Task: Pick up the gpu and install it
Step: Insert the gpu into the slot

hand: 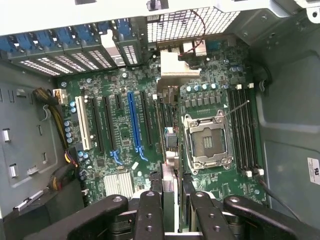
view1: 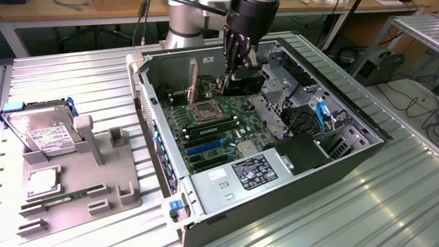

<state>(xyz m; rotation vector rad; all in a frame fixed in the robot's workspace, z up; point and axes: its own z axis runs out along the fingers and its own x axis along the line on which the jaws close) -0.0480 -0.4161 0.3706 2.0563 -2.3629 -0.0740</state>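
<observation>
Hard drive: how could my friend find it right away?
On the exterior view's left, beside the open computer case, lies a grey tray. The hard drive sits at the tray's far end. It is the big silver box with a white label, not the small square chip or slim green stick.

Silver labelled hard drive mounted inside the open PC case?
No, the silver labelled hard drive sits on the grey fixture tray outside the open black computer case, on the exterior view's left.
</observation>
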